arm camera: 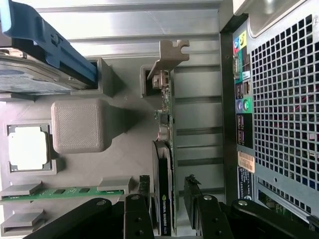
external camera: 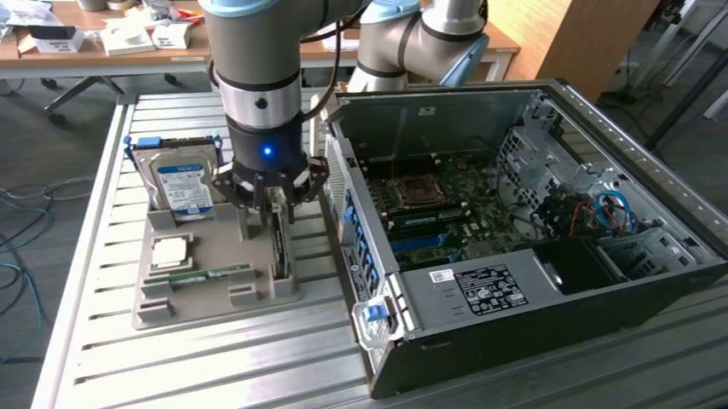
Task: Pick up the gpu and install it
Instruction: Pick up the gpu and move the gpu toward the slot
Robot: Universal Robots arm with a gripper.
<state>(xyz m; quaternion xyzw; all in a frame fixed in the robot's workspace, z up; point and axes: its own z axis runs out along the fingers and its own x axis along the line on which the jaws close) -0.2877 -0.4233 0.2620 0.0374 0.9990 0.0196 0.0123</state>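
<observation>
Gripper [external camera: 276,211] part open, empty, jaws straddling gpu [arm camera: 166,149] standing on edge in grey holder [external camera: 210,300]; best centred over card, closing squarely on cooler, clear of bracket.

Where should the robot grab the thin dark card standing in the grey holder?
I'd pinch the thin dark card by its top edge from straight above, squeezing its two flat faces: it stands on edge in the grey holder.
</observation>
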